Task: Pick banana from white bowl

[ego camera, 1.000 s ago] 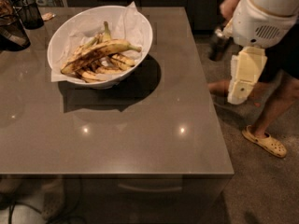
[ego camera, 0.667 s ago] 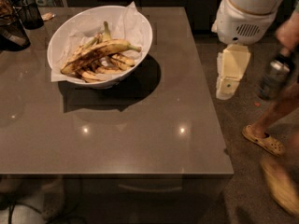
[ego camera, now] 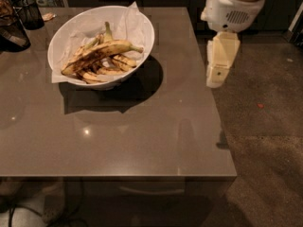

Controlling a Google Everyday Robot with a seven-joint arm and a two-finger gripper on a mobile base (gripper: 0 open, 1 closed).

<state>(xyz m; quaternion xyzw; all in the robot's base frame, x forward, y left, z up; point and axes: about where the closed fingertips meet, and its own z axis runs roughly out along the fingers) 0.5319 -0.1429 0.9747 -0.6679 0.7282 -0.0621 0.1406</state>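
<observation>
The banana, long, curved, yellow with brown-black streaks, lies across the top of a heap of smaller browned banana pieces in the white bowl, which is lined with crumpled white paper. The bowl stands at the back left of the grey table. My gripper hangs down from the white arm at the table's right edge, well to the right of the bowl and above table height. It holds nothing that shows.
A dark wire cup and a dark container stand at the table's back left corner. The table's right edge runs just below the gripper; bare floor lies to the right.
The arm and gripper have moved left towards the table's right edge. A person standing at the right has left the view. The bowl and banana have not moved.
</observation>
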